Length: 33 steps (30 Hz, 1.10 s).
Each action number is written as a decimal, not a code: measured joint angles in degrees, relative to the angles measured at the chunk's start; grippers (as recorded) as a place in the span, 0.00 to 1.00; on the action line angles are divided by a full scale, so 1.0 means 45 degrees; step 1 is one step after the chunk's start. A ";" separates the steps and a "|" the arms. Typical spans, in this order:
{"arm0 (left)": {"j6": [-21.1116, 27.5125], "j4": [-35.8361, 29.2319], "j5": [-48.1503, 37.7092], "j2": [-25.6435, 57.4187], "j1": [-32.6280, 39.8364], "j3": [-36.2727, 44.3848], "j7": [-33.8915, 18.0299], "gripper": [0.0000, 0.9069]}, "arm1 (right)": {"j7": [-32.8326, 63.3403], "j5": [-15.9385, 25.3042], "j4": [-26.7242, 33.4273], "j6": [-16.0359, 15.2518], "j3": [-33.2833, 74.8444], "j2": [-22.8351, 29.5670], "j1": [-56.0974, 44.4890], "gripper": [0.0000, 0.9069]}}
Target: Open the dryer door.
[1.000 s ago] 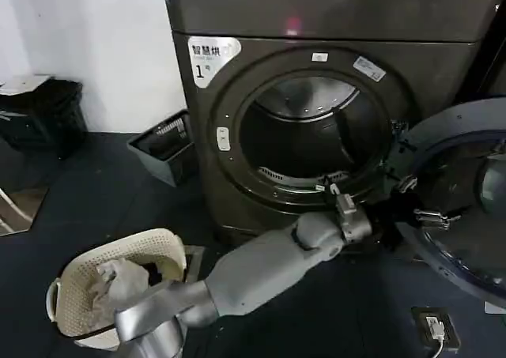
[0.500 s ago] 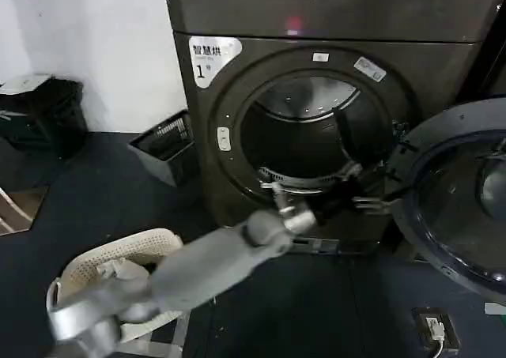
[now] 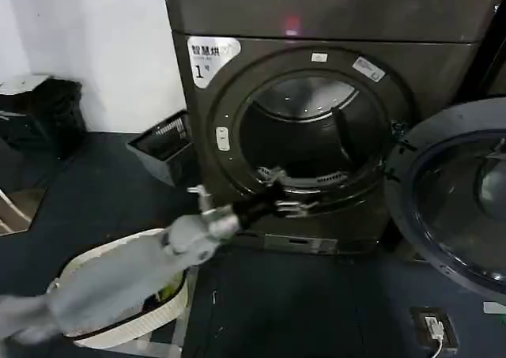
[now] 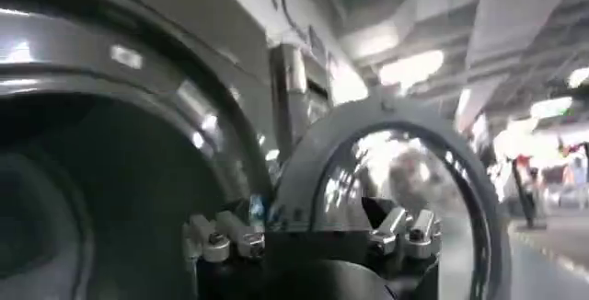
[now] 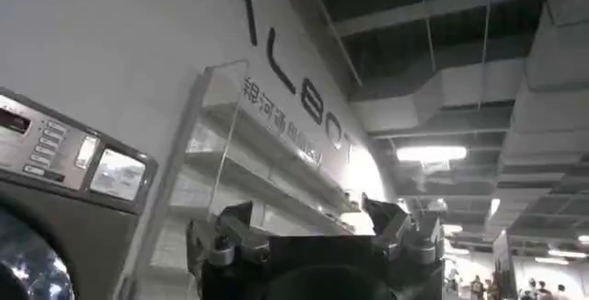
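The dryer (image 3: 419,69), dark grey-brown with a white "1" sticker (image 3: 209,58), stands with its drum opening uncovered. The dryer door (image 3: 458,125) is swung wide open to the right, its inner side facing me. My left gripper (image 3: 283,190) hovers open at the lower rim of the drum opening, well left of the door, and holds nothing. In the left wrist view the left gripper (image 4: 313,237) is spread, with the dryer door (image 4: 308,159) beyond it. The right gripper (image 5: 313,228) is open and empty, aimed up at a wall and ceiling.
A white laundry basket (image 3: 170,303) with clothes sits on the dark floor under my left arm. A grey bin (image 3: 162,148) leans by the dryer's left side. A floor socket (image 3: 435,326) lies below the open door. A machine's control panel (image 5: 55,155) shows beside the right gripper.
My left arm has swung left, carrying the gripper from the door's edge across to the drum's lower rim. The door has stayed open.
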<state>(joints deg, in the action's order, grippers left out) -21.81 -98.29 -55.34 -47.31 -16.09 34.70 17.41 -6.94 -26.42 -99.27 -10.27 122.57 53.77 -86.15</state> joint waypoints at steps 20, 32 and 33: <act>0.3143 -0.1671 0.1327 0.6628 -0.3193 -0.2810 0.1700 1.00 | -0.0078 0.0027 -0.0180 -0.0154 -0.0822 -0.0276 0.1060 1.00; 0.6375 -0.1211 0.3626 0.8944 -0.4232 -0.3682 0.2573 1.00 | -0.0134 -0.0054 -0.0290 -0.0270 -0.1300 -0.0339 0.1473 1.00; 0.6487 -0.1074 0.3862 0.8978 -0.4233 -0.3723 0.2719 1.00 | -0.0134 -0.0087 -0.0289 -0.0280 -0.1304 -0.0354 0.1473 1.00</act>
<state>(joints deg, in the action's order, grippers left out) 7.38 -103.12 -37.96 -6.90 -35.14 17.95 29.64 -7.55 -26.81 -100.57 -11.54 116.70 52.17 -79.52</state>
